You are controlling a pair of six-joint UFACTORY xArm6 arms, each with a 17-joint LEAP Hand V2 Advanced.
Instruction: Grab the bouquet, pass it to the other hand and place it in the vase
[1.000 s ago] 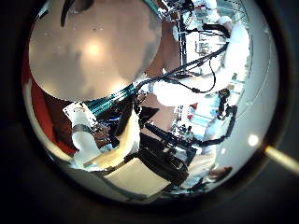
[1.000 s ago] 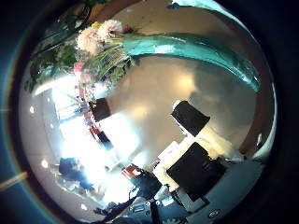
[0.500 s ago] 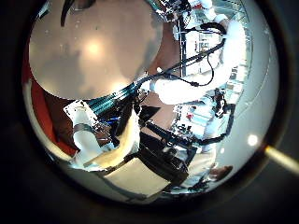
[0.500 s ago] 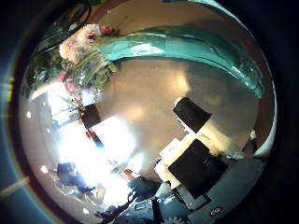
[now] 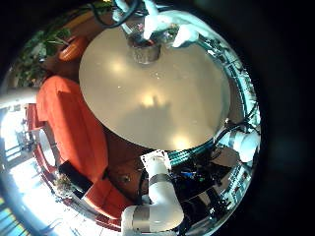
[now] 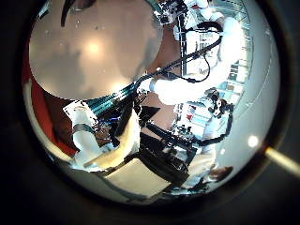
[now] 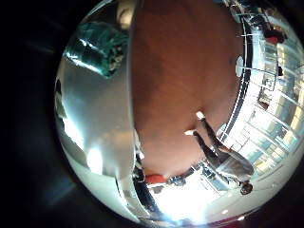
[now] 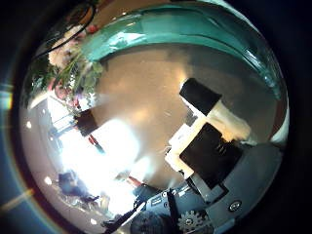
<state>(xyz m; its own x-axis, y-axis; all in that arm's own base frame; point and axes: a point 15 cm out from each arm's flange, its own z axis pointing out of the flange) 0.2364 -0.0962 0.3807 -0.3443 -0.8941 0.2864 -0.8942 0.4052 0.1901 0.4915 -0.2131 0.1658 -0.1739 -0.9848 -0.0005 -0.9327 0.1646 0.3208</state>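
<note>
Finding: the bouquet (image 8: 180, 34) fills the far side of the right thumb side palm view, so it is close to the right hand (image 8: 210, 136). Its long axis runs across the front of the fingers (image 8: 200, 96), with the flower heads (image 8: 68, 54) at one end and the wrapped stems trailing to the other. The right hand is the nearer one. Its fingers stand uncurled and clear of the wrap, holding nothing.

The left hand (image 6: 141, 155) is well above the table (image 5: 148, 98), fingers relaxed and empty. From there I see a small upright container near the table's rim, which I take for the vase (image 5: 146, 49).

Judgement: the grasp must close across the stems, not along them.

Surface: round, smooth and glossy. I cannot tell whether the wrap rests on it. A sofa (image 5: 69, 128) stands beside the table.
</note>
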